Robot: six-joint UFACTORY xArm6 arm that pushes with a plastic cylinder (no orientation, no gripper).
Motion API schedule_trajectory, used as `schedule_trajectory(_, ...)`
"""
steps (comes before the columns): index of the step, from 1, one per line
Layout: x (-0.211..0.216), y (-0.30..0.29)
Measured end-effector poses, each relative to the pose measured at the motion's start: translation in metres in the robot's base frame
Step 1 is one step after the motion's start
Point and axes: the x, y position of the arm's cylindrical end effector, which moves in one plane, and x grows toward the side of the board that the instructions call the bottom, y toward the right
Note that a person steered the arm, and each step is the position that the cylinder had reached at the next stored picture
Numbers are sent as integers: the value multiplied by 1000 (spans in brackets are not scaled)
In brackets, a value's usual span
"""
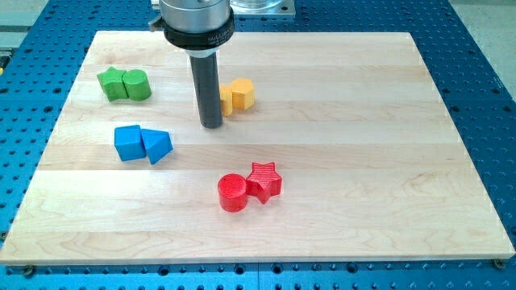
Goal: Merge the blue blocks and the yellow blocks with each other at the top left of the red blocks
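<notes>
Our tip [211,125] rests on the board [339,89], touching or just beside the left of the yellow blocks [237,96]; it is a bare rod, so it holds nothing. We count two yellows, partly hidden behind the rod, near the view's top centre. Two blues, a cube [128,143] and a wedge [157,146], touch each other at the view's left, near the board's left edge. Two reds, a cylinder [234,192] and a star [264,180], touch below centre. Two greens [125,84] sit together at the top left. Bare wood lies between blues and reds, and across the whole right half.
</notes>
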Motion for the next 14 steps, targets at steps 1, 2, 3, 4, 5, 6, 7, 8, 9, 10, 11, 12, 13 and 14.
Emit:
schedule_trajectory(1, 0, 0)
schedule_trajectory(2, 1, 0)
schedule_trajectory(3, -2, -52)
schedule_trajectory(4, 32, -128)
schedule_trajectory(5, 48, -109)
schedule_trajectory(6, 42, -131)
schedule_trajectory(7, 98, -135)
schedule_trajectory(8, 88, -117)
schedule_trajectory(9, 52, -95)
schedule_trajectory(10, 48, -72)
schedule_trajectory(11, -3, -73)
schedule_trajectory(12, -59, -39)
schedule_trajectory(13, -109, 12)
schedule_trajectory(14, -86, 73)
